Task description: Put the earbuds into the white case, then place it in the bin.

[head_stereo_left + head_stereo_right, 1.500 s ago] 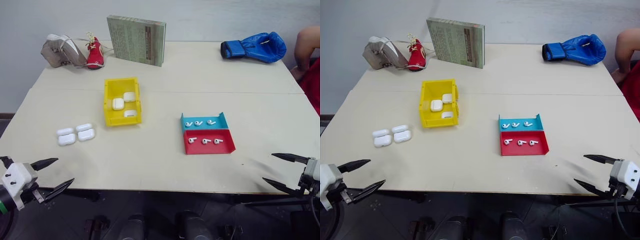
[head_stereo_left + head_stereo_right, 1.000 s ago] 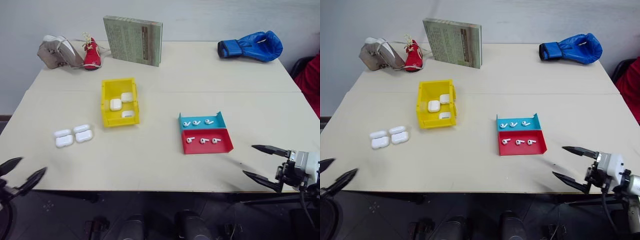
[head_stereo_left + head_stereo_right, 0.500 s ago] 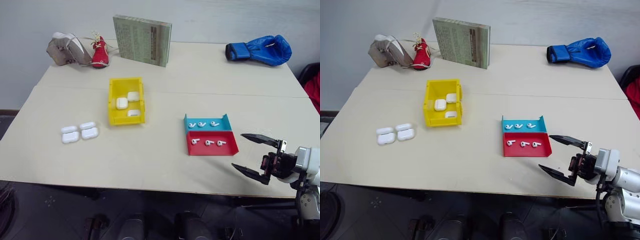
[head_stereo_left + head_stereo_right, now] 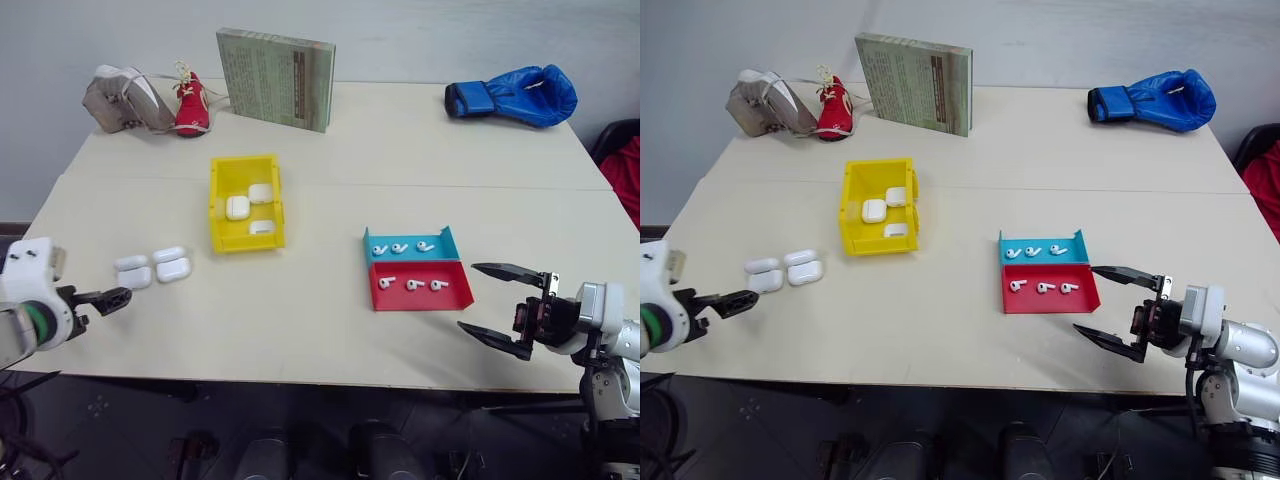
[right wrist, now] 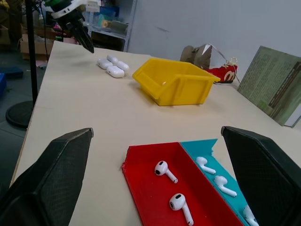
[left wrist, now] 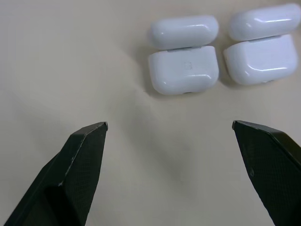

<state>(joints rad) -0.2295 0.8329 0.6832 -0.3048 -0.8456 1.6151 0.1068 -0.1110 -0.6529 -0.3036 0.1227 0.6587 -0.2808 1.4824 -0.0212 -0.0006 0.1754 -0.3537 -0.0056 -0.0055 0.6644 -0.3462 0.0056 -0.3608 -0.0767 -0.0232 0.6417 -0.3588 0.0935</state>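
Two white cases [image 4: 152, 268] lie open near the table's [image 4: 300, 320] nine o'clock edge in the head views, the left gripper [image 4: 112, 297] just at their seven o'clock; three more cases sit in the yellow bin [image 4: 246, 203] toward eleven o'clock. Six earbuds [image 4: 410, 266] rest in the blue and red tray [image 4: 417, 268], with the right gripper [image 4: 495, 311] spread wide at its four o'clock. Left wrist view: jaws apart, empty, above bare tabletop short of the cases. Right wrist view: fingers [image 5: 51, 181] wide apart, framing the tray, touching nothing.
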